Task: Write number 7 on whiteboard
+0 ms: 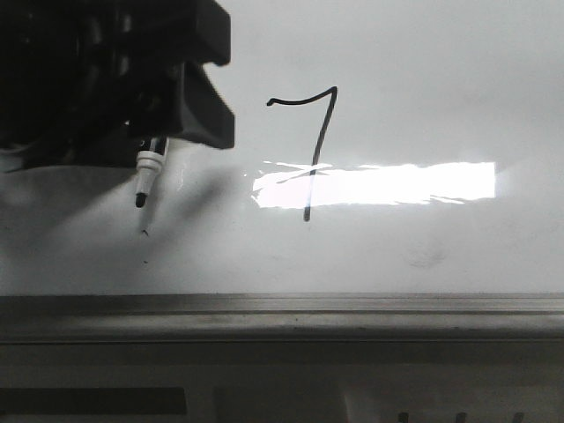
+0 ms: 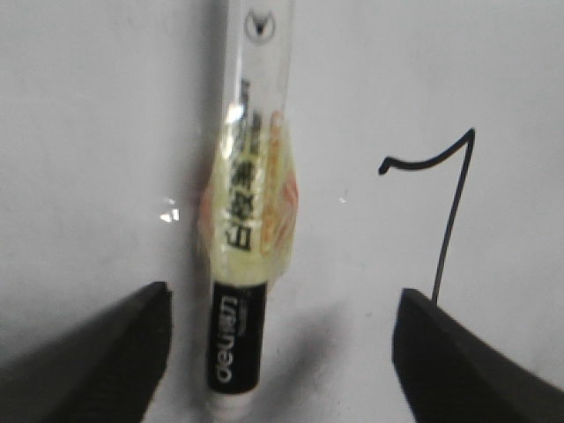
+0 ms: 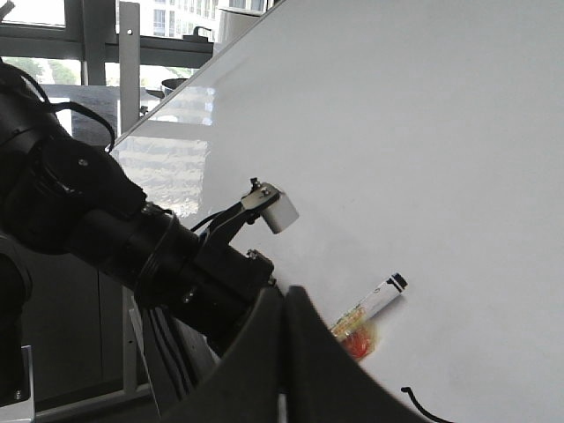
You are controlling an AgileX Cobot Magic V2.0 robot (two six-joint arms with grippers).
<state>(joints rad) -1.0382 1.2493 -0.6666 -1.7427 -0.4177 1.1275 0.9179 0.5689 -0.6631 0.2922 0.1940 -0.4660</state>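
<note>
Where glossy whiteboard (image 1: 441, 88) gleams, wavy-topped number 7 (image 1: 313, 150) (seemingly thin ink).

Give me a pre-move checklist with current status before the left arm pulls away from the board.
1. Number 7 drawn with top bar and slanted stem: ok.
2. Marker released: ok; in the left wrist view it lies between the spread fingers of the left hand, touching neither.
3. Marker tip off the whiteboard: cannot tell.
4. Stroke unsmeared: ok, the line looks clean.
5. Stray marks: not ok, small specks below the tip.
6. Right hand's state: ok; it holds nothing.
</note>
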